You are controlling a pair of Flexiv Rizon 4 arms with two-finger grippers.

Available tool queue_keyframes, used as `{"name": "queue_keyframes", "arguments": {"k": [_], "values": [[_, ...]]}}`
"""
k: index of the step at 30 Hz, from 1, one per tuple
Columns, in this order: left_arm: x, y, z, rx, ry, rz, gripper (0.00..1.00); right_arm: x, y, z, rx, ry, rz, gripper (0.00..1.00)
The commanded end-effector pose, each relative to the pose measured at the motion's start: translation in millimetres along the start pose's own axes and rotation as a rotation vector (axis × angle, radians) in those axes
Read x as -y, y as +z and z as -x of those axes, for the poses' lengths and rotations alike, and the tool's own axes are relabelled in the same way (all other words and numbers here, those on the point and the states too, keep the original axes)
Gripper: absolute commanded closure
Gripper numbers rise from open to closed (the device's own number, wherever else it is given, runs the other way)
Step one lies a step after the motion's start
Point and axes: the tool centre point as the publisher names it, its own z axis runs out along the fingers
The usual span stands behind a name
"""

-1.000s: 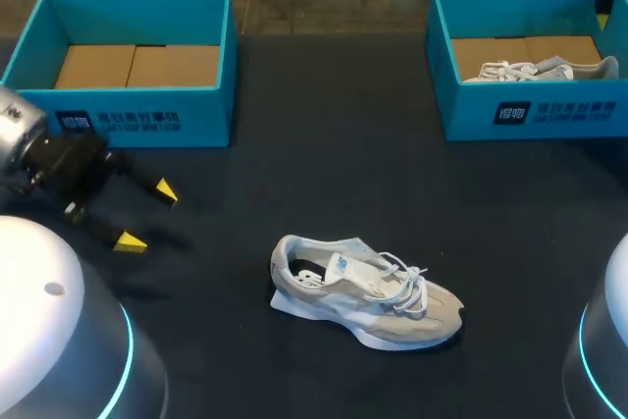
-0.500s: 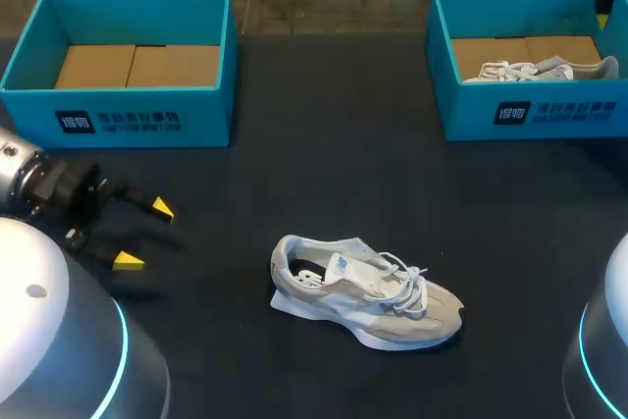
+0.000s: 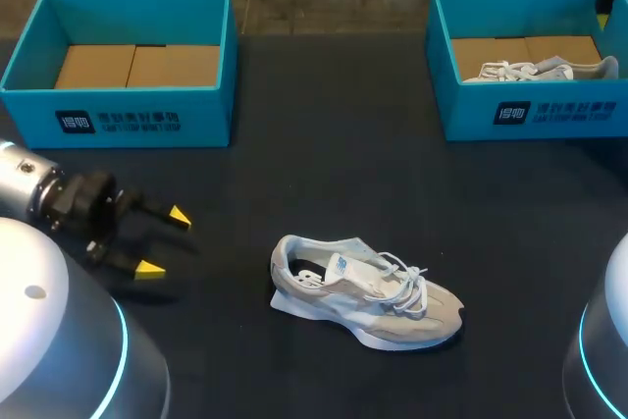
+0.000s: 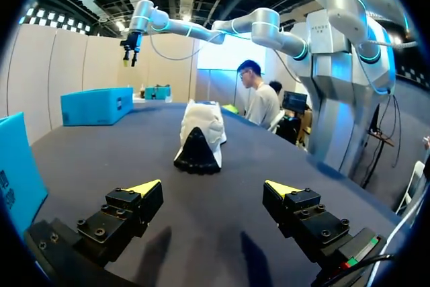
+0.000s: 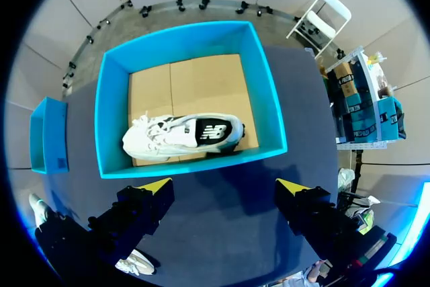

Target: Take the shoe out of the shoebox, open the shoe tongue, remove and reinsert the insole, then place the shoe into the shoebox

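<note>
Pale grey shoe (image 3: 363,291) is sitting unboxed near the tabletop's front edge; left gripper (image 3: 163,241), jaws spread wide and empty, is creeping closer to it, probably lining up for the tongue

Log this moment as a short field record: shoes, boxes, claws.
loose shoe: beige sneaker, on the table in front of the boxes, toe toward my right
left shoebox: no shoe inside
right shoebox: holds a white sneaker
left claw: open, low, apart from the beige sneaker
right claw: open, above the right shoebox
</note>
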Motion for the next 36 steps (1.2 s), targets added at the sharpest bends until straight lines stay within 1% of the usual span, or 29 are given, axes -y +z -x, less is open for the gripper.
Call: {"name": "queue_keyframes", "arguments": {"k": [1, 5, 15, 18, 21, 24, 31, 36], "values": [[-2.3, 14.1, -3.9, 0.009, -0.001, -0.017, 0.00, -0.2, 0.2, 0.1, 0.001, 0.000, 0.000, 0.00], [0.3, 28.9, -4.6, 0.019, -0.045, -0.033, 0.00, -0.2, 0.2, 0.1, 0.001, 0.000, 0.000, 0.00], [0.3, 28.9, -4.6, 0.019, -0.045, -0.033, 0.00, -0.2, 0.2, 0.1, 0.001, 0.000, 0.000, 0.00], [-2.4, 40.4, -6.6, 0.031, -0.032, -0.022, 0.00, -0.2, 0.2, 0.1, 0.001, 0.000, 0.000, 0.00], [-1.9, 53.6, -6.4, 0.034, -0.028, -0.052, 0.00, -0.2, 0.2, 0.1, 0.001, 0.000, 0.000, 0.00], [0.0, 64.7, -2.3, 0.062, -0.029, -0.070, 0.00, -0.2, 0.2, 0.1, 0.001, 0.000, 0.000, 0.00], [5.3, 84.2, 6.4, 0.120, -0.032, -0.101, 0.00, -0.2, 0.2, 0.1, 0.001, 0.000, 0.000, 0.00], [7.8, 94.9, 11.8, 0.088, -0.036, -0.093, 0.00, -0.2, 0.2, 0.1, 0.001, 0.000, 0.000, 0.00]]}}
